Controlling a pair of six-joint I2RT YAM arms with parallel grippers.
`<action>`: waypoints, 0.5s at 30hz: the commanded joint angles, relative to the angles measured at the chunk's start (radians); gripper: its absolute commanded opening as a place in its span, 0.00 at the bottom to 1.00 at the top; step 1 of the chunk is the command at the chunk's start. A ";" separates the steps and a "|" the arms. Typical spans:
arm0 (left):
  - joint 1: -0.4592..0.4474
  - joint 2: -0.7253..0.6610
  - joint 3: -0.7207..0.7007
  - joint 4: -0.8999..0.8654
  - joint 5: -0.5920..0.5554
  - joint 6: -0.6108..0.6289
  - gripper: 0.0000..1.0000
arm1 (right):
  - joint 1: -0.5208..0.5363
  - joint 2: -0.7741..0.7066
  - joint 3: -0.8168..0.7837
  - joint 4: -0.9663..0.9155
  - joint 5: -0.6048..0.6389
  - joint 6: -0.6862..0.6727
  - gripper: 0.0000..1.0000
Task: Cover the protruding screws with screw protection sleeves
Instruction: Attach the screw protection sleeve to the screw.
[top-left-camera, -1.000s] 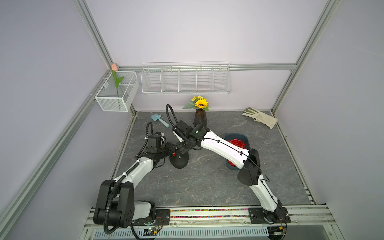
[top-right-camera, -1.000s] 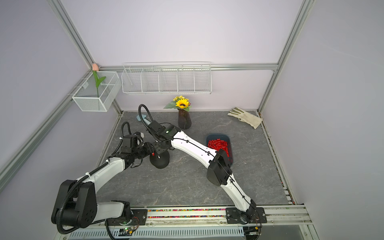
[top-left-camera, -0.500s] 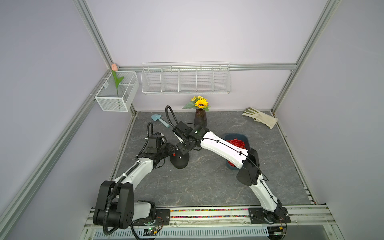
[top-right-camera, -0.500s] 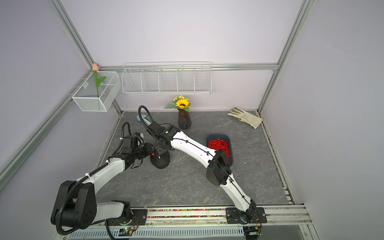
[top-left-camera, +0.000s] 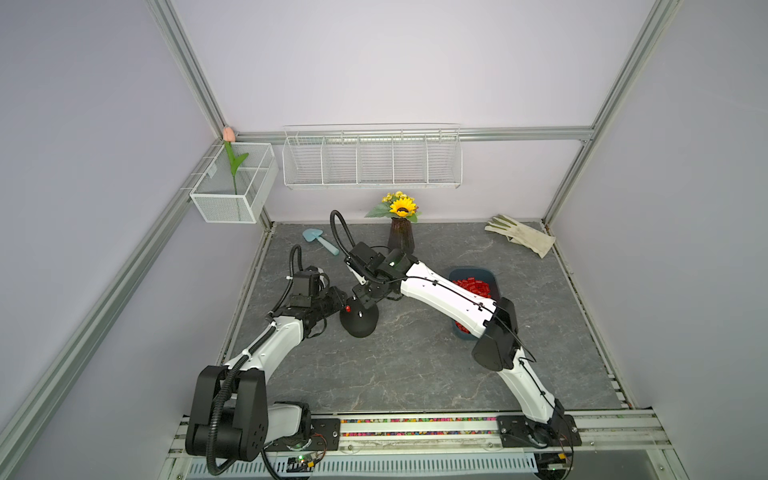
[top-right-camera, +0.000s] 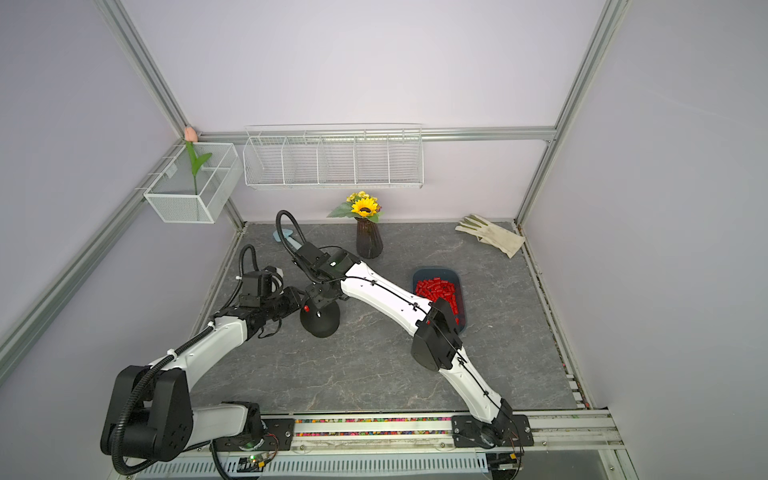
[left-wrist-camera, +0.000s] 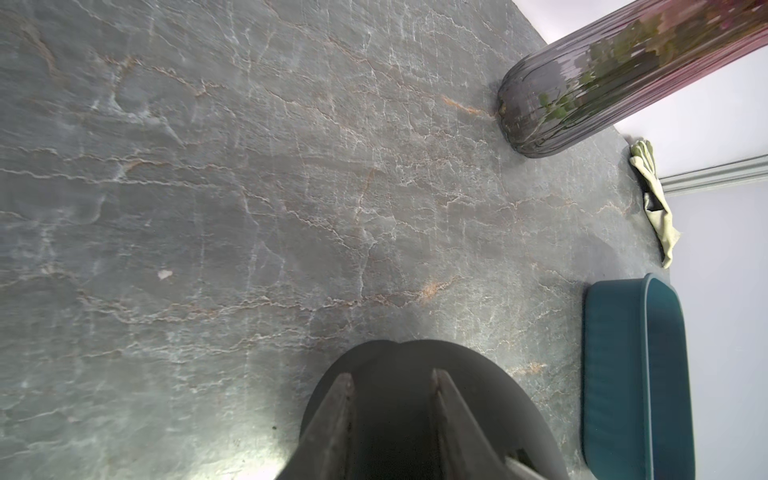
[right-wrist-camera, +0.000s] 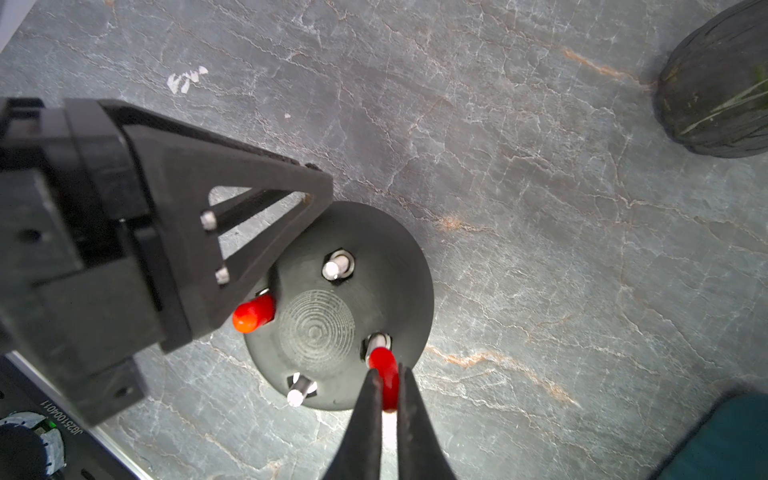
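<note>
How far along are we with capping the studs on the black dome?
Done: one stud wears a red sleeve. In hand: the right claw is shut on a second sleeve at the tip of another stud, metal showing beneath, so not seated. Remaining: two bare studs. The left claw sits at the dome; spare sleeves wait in the blue tray.

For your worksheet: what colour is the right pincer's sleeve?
Bright red sleeve, clearest in right wrist view.

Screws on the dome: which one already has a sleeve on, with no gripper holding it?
The screw capped in red beside the left gripper. Two screws stand bare; the fourth's sleeve is pinched in the right gripper.
</note>
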 joint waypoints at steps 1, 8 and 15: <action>0.008 -0.023 -0.004 -0.005 -0.009 0.014 0.33 | 0.003 0.025 0.020 -0.024 -0.005 -0.014 0.11; 0.013 -0.029 -0.004 -0.007 -0.008 0.011 0.33 | 0.004 0.033 0.022 -0.032 -0.009 -0.015 0.11; 0.021 -0.033 -0.006 -0.006 -0.006 0.013 0.34 | 0.005 0.037 0.026 -0.044 -0.012 -0.018 0.11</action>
